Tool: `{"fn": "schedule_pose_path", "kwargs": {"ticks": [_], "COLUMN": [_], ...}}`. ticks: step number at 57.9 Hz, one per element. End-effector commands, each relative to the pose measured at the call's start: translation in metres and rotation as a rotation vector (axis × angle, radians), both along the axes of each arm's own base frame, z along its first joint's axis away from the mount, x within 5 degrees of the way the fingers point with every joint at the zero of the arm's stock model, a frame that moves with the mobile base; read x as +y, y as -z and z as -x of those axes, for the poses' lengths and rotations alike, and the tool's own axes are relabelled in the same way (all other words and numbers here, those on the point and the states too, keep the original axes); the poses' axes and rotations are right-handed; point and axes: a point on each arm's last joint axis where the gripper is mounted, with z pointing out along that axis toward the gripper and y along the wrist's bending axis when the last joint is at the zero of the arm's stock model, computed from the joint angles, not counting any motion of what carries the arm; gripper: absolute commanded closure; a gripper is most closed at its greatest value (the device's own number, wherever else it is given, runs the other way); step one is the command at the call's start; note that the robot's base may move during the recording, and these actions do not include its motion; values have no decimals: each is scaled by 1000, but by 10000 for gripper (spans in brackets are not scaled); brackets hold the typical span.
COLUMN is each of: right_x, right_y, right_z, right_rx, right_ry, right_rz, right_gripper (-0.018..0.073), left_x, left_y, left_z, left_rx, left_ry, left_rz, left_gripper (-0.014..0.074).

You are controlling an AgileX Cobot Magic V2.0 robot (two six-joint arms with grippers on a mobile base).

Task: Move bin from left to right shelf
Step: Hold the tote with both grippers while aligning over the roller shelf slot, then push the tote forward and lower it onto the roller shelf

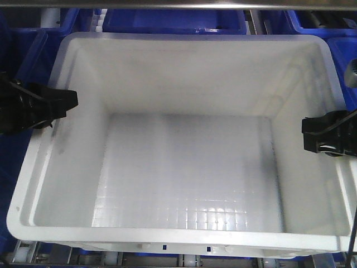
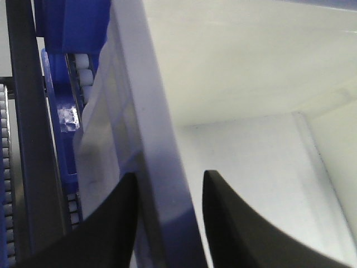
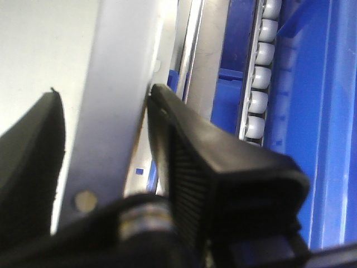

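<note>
Bin: white bin (image 1: 184, 72) fills the front view, open side up and nothing inside, set among blue bins (image 1: 173, 22) over rollers (image 3: 259, 84)
Left gripper: the left gripper (image 2: 170, 176) straddles the left rim, one finger outside and one inside, both just beside the wall; I cannot tell whether they pinch it
Right gripper: the right gripper (image 3: 105, 92) straddles the right rim, with the outer finger touching the wall and the inner one at its edge, so it reads as clamped on the bin
Step in hand: likely securing both side grips before the carry to the right shelf
Doing it well: seat both rims deep between the fingers, close the two sides evenly, then lift level so the smooth plastic does not slip or twist; raise the base free of the rollers and neighbouring bins before moving sideways, and keep the arms in step
Risk: a shallow or uneven pinch could let one side drop
Hidden: the bin's front face and underside, both arms beyond the grippers, and the right shelf are out of view; the wrist views are blurred, so finger contact is hard to judge
</note>
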Motion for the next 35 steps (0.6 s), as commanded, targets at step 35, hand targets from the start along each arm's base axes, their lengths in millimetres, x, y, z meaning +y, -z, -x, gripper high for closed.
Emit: {"fn": "schedule_pose_path", "kwargs": {"ticks": [35], "right_x": [4], "right_y": [-27], "right_z": [-15], "right_rx": [-208], "right_ry": [40], "right_rz": [-114], "right_gripper": [564], "left_x": [-9], "left_y": [2], "left_z": [-20], "left_rx": [-37], "left_ry": [39], "left_rz": [-42], "left_gripper": [600]}}
